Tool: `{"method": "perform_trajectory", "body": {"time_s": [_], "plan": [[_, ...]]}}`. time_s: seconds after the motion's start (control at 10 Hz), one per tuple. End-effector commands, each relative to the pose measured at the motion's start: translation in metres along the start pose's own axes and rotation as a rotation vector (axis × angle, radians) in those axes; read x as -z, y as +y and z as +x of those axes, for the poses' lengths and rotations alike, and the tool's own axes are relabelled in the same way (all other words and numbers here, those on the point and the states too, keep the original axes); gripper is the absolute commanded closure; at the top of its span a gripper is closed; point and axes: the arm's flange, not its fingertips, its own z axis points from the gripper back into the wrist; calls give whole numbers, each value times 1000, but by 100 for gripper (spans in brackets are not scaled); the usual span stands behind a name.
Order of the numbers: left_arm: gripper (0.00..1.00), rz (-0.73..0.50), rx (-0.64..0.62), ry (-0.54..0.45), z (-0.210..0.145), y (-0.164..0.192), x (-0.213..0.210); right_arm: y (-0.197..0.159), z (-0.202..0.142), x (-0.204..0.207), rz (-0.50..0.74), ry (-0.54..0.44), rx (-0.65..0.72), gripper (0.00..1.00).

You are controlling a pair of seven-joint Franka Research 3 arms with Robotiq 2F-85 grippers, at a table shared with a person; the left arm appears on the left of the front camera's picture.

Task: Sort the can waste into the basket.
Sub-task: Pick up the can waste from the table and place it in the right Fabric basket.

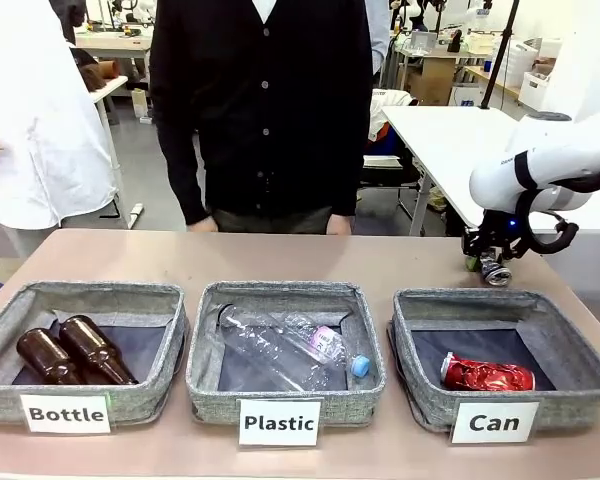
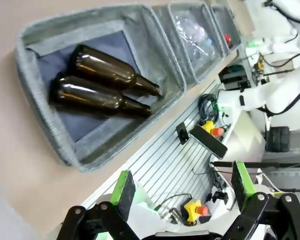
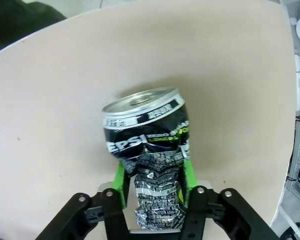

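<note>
One red can (image 1: 487,374) already lies in the Can basket (image 1: 568,335); the silver can (image 3: 149,150) still rests on the tabletop (image 1: 280,260) just behind the basket's far rim, the right pincer closing around its crumpled waist. Such a narrow, uneven hold could let it twist loose short of the rim. Left pincer (image 2: 182,192) gapes wide, holding nothing.

Bright, even overhead lighting throughout; soft shadows; glare on the brown glass bottles (image 2: 97,85); wide-angle bending at both wrist views' edges.
</note>
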Motion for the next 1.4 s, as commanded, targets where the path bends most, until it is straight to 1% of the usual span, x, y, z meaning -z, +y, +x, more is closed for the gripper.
{"method": "perform_trajectory", "body": {"time_s": [0.0, 0.2, 0.3, 0.4, 0.5, 0.7, 1.0, 1.1, 1.2, 1.3], "plan": [[0, 12, 48, 23, -2, -10, 37, 1, 5, 0, 16, 10, 3, 100], [0, 79, 86, 136, -2, -15, 78, 1, 5, 0, 17, 9, 2, 100], [0, 112, 103, 165, -1, -15, 94, 1, 6, 0, 20, 7, 4, 100], [0, 86, 66, 161, 2, -16, 100, 0, 7, -1, 24, 2, 6, 100], [0, 66, 80, 133, 8, -14, 76, 0, 6, -1, 28, 0, 6, 100], [0, 66, 80, 133, 8, -14, 76, 0, 3, -2, 23, 1, -3, 100], [0, 66, 80, 133, 8, -14, 76, -3, -2, -24, 21, -12, -20, 100], [0, 66, 80, 133, 8, -14, 76, -3, -13, -43, 83, 21, -93, 100], [0, 66, 80, 133, 8, -14, 76, -4, -46, -86, 87, 16, -189, 100], [0, 66, 80, 133, 8, -14, 76, -6, -82, -126, 105, -17, -259, 100]]}}
